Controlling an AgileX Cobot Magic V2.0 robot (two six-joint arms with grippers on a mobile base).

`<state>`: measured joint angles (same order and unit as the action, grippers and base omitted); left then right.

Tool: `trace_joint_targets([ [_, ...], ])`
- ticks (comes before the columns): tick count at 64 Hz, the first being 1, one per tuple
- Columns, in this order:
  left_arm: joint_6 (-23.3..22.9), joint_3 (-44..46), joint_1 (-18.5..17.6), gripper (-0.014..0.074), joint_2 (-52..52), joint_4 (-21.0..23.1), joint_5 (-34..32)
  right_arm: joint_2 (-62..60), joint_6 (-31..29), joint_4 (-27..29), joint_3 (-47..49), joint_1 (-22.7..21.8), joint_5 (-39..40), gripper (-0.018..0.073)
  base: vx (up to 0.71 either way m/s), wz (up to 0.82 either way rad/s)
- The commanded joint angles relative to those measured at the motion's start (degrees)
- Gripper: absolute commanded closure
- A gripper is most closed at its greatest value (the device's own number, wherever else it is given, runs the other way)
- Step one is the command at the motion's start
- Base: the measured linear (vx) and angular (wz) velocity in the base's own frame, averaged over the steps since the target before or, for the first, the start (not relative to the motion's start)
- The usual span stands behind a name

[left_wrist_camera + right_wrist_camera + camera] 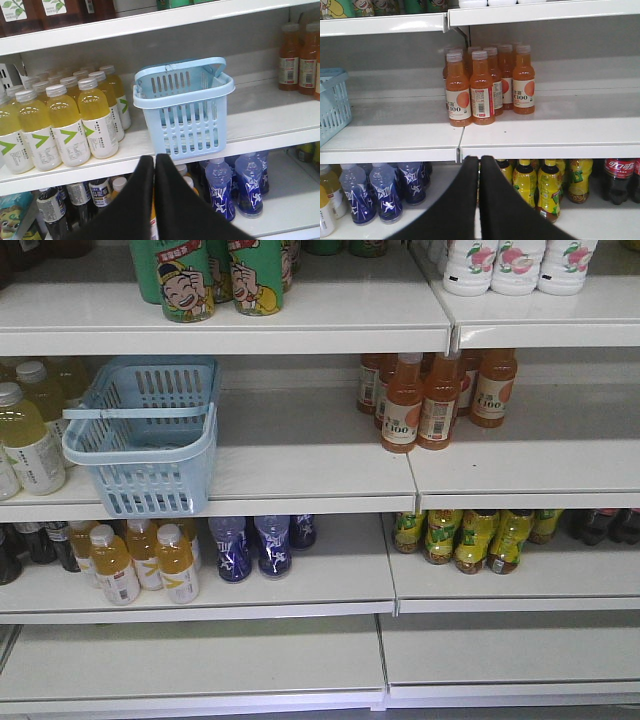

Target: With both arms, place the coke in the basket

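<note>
The light blue basket (150, 485) stands on the middle shelf at the left, its handle folded across the top; nothing shows inside it. In the left wrist view the basket (187, 125) is just above and slightly right of my left gripper (154, 157), which is shut with nothing in it, below the shelf edge. My right gripper (479, 159) is also shut on nothing, under the middle shelf's front edge, with the basket (332, 105) far to its left. The coke is at the lower right of the right wrist view. Neither arm shows in the front view.
Orange juice bottles (430, 400) cluster on the middle shelf right of the basket. Pale yellow drink bottles (75, 120) fill the shelf to its left. Below stand blue bottles (380, 190), yellow-green tea bottles (540, 185) and a dark cola bottle (618, 180). Green cans (215, 275) sit on top.
</note>
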<state>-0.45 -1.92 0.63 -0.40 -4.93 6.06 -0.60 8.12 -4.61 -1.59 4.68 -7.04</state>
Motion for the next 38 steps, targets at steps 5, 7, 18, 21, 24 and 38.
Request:
trace_joint_targets([
  [5,-0.1,0.2,-0.1,0.0602,-1.2,0.0,-3.9,-1.0,-0.3,-0.5,-0.6,0.0,4.5,0.0568,0.00,0.00],
  [7,-0.1,0.2,-0.1,0.0602,-1.2,0.0,-3.9,-1.0,-0.3,-0.5,-0.6,0.0,4.5,0.0568,0.00,0.00],
  [18,-0.1,0.2,-0.1,0.0602,-1.2,0.0,-3.9,-1.0,-0.3,-0.5,-0.6,0.0,4.5,0.0568,0.00,0.00],
  [21,-0.1,0.2,-0.1,0.0602,-1.2,0.0,-3.9,-1.0,-0.3,-0.5,-0.6,0.0,4.5,0.0568,0.00,0.00],
  [24,-0.1,0.2,-0.1,0.0602,-1.2,0.0,-3.9,-1.0,-0.3,-0.5,-0.6,0.0,4.5,0.0568,0.00,0.00],
  [38,-0.1,0.2,-0.1,0.0602,-1.2,0.0,-3.9,-1.0,-0.3,-0.5,-0.6,0.0,4.5,0.0568,0.00,0.00],
])
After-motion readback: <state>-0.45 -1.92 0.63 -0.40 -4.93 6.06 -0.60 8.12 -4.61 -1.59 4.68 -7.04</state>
